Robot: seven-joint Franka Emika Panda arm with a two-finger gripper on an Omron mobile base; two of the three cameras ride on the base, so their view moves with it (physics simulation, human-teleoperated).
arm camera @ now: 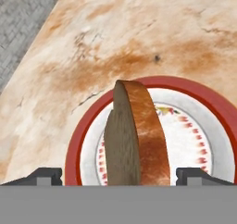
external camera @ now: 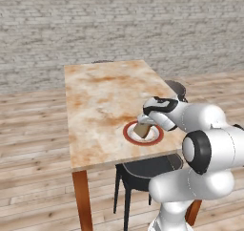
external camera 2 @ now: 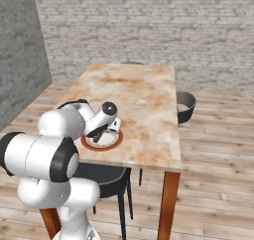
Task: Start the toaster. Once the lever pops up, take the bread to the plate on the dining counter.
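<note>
The two-finger gripper (arm camera: 118, 174) is spread wide, its dark tips clear of both faces of the small brown-crusted bread slice (arm camera: 132, 135); nothing is gripped. The slice stands on edge on the round white red-rimmed plate (arm camera: 203, 126), near the front edge of the beige rust-stained marble desk (external camera: 95, 96). Judged light, fairly stiff and crumbly: pinch gently across the flat faces. The white arm reaches forward, hand angled downward over the plate.

wall: pale brick (external camera: 119, 20) | floor: wood planks (external camera: 33, 144) | chair: black (external camera: 143, 170)
</note>
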